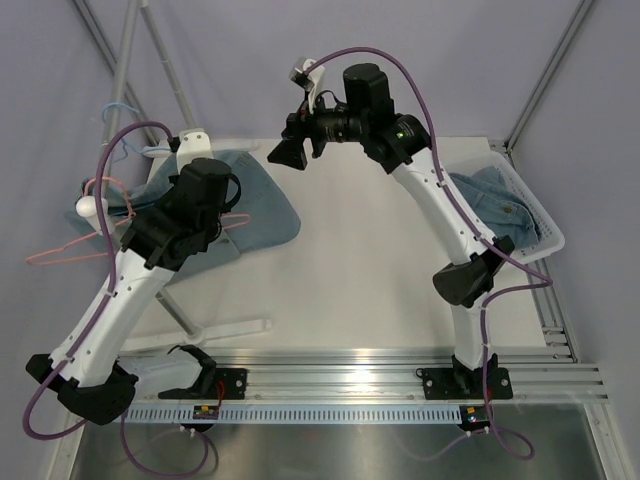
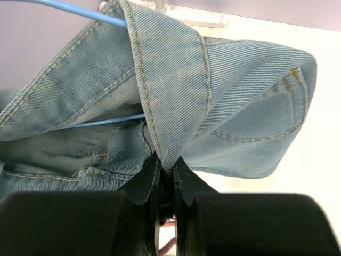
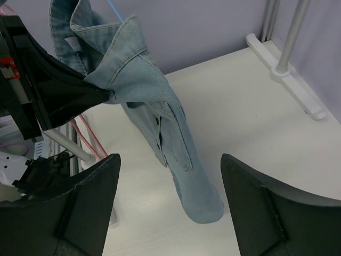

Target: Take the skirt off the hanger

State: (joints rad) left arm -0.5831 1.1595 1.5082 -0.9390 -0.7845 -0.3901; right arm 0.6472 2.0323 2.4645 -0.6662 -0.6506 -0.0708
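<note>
Denim skirt [image 1: 262, 210] noted at the left rear of the table [image 1: 370, 280], hung on a blue hanger [image 2: 74, 7] beside the white rack [image 1: 215, 330].

- Long axis: in the right wrist view the waistband is seen uppermost and the hem lowest, with the length slanting down towards the table. From above, the waistband end is seen by the rack and the hem end is directed towards the table's centre.
- Waistband is folded over; a blue hanger bar is seen passing inside it in the left wrist view.
- Left gripper [image 2: 166, 162]: jaws are pressed together on a fold of the waistband, with denim pinched between the fingertips.
- Right gripper [image 3: 170, 162]: jaws are spread wide, with nothing between them; it is held raised over the rear middle of the table, apart from the skirt and pointed towards it.
- Pink hangers [image 1: 60, 255] are seen at the far left.
- A white basket [image 1: 548, 225] holding more denim [image 1: 495, 195] is noted at the right edge.
</note>
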